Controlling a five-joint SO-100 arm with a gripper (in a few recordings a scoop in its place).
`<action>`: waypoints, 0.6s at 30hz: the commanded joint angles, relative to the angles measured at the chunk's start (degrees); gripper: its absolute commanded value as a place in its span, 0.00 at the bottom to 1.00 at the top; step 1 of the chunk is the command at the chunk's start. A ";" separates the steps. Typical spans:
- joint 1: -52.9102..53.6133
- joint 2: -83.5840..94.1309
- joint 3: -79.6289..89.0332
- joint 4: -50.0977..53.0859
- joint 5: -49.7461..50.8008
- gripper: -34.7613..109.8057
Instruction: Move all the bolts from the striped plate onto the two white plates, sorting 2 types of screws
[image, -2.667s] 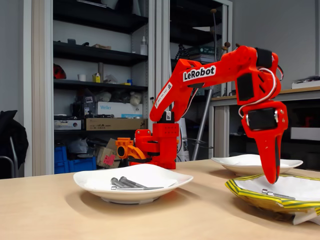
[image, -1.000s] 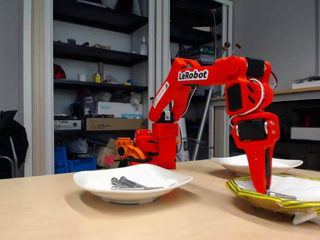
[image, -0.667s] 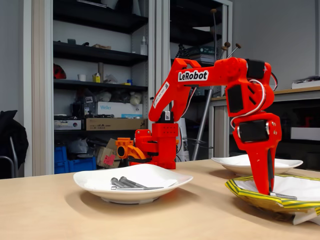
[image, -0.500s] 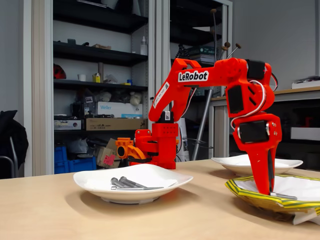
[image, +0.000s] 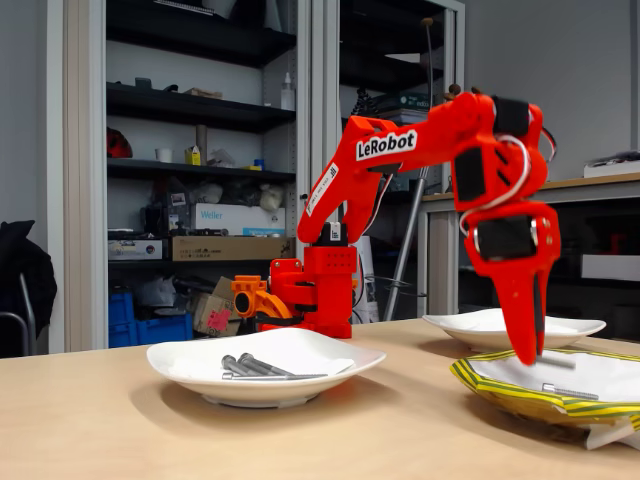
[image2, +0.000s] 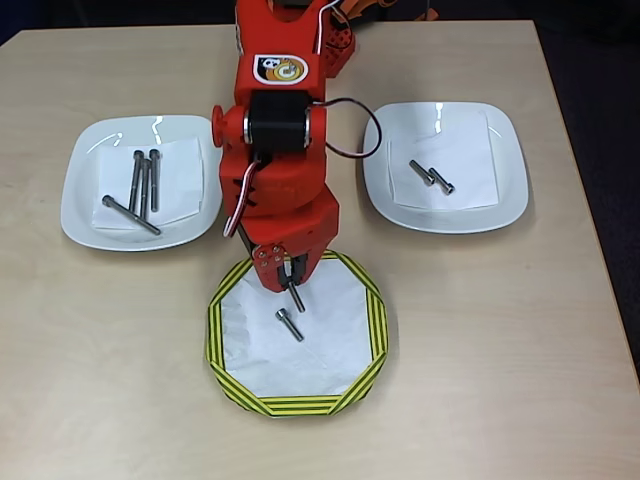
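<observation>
Bolt's off the striped plate

Gripper pinches one bolt (another bolt lies loose below).

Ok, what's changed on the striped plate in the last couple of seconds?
The gripper dropped into the striped plate, closed its fingers on a bolt and has now lifted it clear of the paper. One bolt lies loose on that plate as before. The left white plate with its bolts hasn't changed in the fixed view.
</observation>
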 joint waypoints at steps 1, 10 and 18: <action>-3.60 13.01 4.48 1.93 4.57 0.24; -25.05 42.54 41.40 -9.49 34.54 0.24; -38.85 56.34 66.45 -23.03 52.56 0.24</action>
